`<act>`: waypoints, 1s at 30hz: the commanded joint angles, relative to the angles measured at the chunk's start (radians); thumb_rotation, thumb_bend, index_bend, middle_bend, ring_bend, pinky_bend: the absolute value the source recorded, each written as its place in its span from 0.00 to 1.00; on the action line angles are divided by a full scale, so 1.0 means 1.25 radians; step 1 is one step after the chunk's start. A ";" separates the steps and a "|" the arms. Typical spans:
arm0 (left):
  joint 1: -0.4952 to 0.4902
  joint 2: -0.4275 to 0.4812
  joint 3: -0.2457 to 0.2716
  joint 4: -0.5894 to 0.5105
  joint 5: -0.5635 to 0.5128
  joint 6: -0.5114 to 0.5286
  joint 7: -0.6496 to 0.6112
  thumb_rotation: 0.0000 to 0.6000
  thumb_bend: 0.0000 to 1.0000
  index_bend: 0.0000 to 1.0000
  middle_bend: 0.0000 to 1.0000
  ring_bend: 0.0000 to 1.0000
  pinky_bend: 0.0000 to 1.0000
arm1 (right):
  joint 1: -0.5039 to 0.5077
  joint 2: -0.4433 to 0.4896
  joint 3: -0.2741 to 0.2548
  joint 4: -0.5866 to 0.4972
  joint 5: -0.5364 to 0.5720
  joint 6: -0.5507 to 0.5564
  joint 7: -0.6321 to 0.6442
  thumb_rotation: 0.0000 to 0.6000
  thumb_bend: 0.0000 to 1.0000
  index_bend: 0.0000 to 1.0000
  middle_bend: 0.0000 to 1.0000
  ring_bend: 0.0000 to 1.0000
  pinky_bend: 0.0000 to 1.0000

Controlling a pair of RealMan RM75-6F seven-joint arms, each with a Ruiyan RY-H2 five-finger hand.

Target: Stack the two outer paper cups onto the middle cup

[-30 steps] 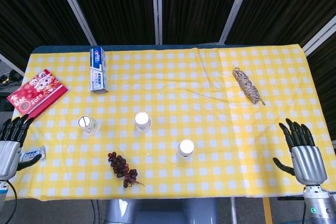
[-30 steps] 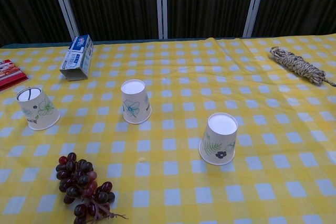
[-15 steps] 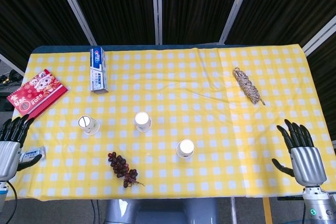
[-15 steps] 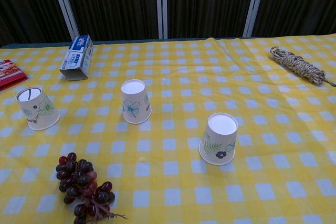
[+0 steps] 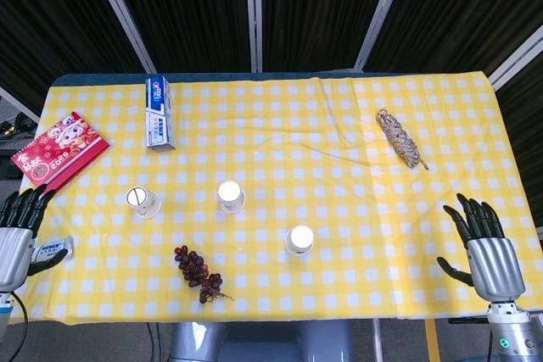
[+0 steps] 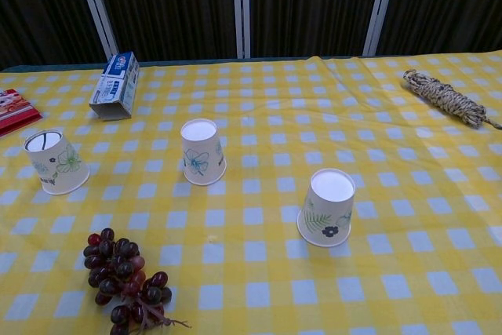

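Observation:
Three white paper cups with flower prints stand upside down on the yellow checked cloth. The left cup [image 5: 142, 202] [image 6: 55, 162] is nearest my left side. The middle cup [image 5: 230, 196] [image 6: 202, 151] stands slightly farther back. The right cup [image 5: 299, 240] [image 6: 326, 206] is closer to the front edge. My left hand [image 5: 17, 235] hovers at the table's left edge, fingers spread and empty. Near the front right corner is my right hand [image 5: 485, 248], fingers apart, holding nothing. Neither hand shows in the chest view.
A bunch of dark grapes [image 5: 199, 272] [image 6: 125, 277] lies in front of the left and middle cups. A toothpaste box [image 5: 159, 112] [image 6: 115, 85] and a red packet [image 5: 59, 150] sit at the back left. A coil of rope [image 5: 400, 139] [image 6: 444, 96] lies at the back right.
My right hand has hardly moved. The cups and my left hand have not moved.

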 commanded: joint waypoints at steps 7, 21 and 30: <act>-0.064 0.003 -0.042 -0.012 -0.043 -0.085 0.008 1.00 0.15 0.28 0.00 0.00 0.00 | 0.000 0.002 0.003 0.001 0.006 -0.001 0.007 1.00 0.06 0.19 0.00 0.00 0.00; -0.223 0.000 -0.088 -0.018 -0.220 -0.364 0.147 1.00 0.15 0.16 0.00 0.00 0.00 | -0.005 0.015 0.009 -0.005 0.012 0.010 0.033 1.00 0.06 0.19 0.00 0.00 0.00; -0.307 -0.052 -0.108 0.026 -0.311 -0.452 0.218 1.00 0.15 0.26 0.00 0.00 0.00 | -0.004 0.018 0.011 -0.004 0.019 0.003 0.040 1.00 0.06 0.19 0.00 0.00 0.00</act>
